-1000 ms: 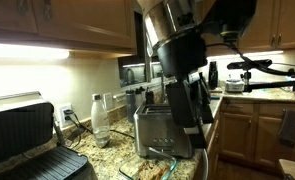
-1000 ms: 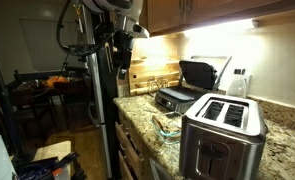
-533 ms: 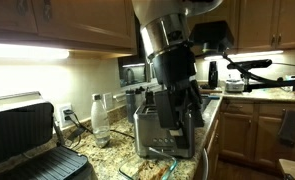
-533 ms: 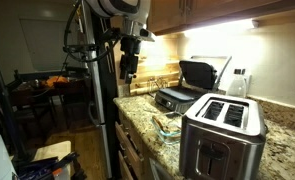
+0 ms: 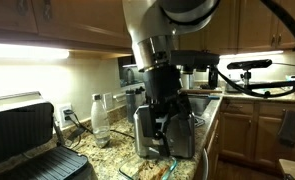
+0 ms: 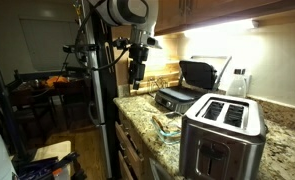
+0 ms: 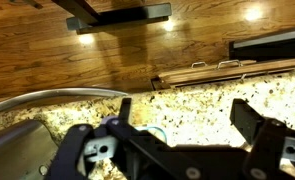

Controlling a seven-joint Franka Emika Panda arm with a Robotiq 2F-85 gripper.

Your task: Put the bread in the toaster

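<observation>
end effector (image 6: 136,78): jaws apart, holding nothing | toaster (image 6: 224,128): on counter (image 6: 284,150), well apart from end effector, lower

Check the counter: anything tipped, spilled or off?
Nothing stands out. The toaster sits upright on the counter, the grill has its lid propped open, and the bottle is upright. The gripper is open and empty. No spill is visible.

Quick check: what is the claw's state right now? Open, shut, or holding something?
Claw: open, jaws spread wide above the counter, holding nothing.
</observation>
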